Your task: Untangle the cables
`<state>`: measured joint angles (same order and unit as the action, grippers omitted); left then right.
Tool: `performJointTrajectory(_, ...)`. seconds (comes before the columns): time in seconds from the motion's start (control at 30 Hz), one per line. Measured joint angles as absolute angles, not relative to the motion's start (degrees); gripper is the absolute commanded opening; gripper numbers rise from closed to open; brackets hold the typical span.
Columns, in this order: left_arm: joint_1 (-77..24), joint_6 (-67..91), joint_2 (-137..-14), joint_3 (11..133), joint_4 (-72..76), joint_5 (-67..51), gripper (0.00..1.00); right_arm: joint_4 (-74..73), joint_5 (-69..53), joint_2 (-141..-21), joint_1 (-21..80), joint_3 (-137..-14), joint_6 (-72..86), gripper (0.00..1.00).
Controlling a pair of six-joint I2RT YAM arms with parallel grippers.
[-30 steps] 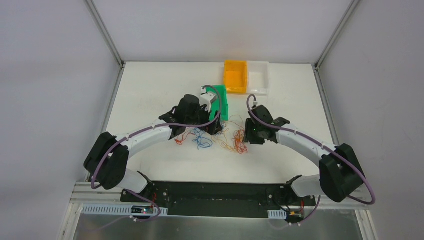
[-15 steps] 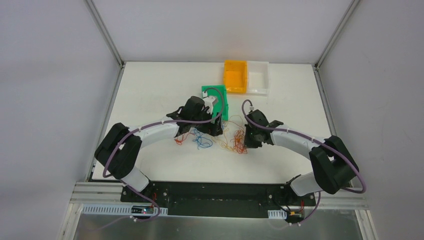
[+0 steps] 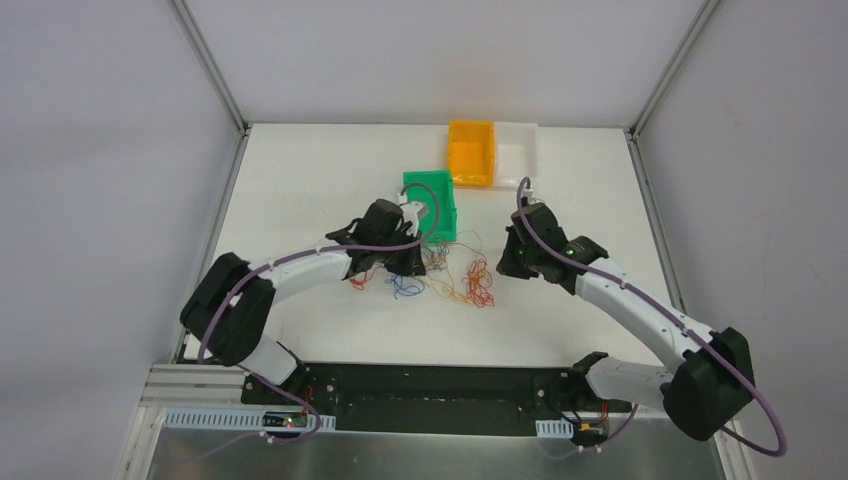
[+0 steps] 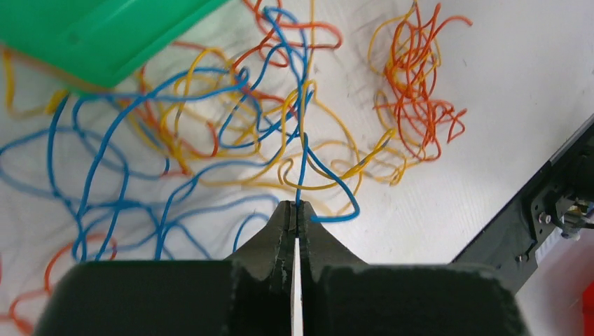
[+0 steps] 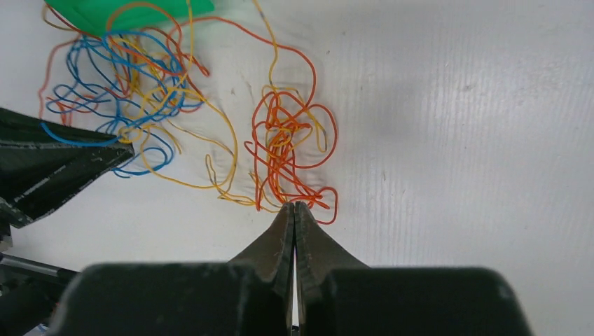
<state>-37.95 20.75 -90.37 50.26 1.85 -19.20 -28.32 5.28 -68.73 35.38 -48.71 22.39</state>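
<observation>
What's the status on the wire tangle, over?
Left gripper shut on thin blue wire strand. Right gripper shut, empty, beside orange wire clump. Blue-yellow wire knot between. Green plastic bin crowds tangle's edge.

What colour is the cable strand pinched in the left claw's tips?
Blue: the strand in the left claw shows best in the left wrist view.

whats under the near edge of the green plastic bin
Thin cables, yellow, blue and orange, run up to the edge of the green plastic bin in the left wrist view and vanish there. Whether they continue beneath it cannot be seen; the bin covers that.
</observation>
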Motion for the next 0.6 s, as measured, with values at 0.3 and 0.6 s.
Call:
performJointTrajectory(0.3,-31.4,22.7,-66.8,39.9,-8.2,-14.6,0.0,-29.8,1.3,-65.5,32.6,-49.6,20.4,0.66)
performJointTrajectory(0.6,-31.5,24.2,-61.3,38.8,-14.4,-14.3,0.0,-25.1,-4.3,-74.1,37.6,-44.6,19.9,0.56)
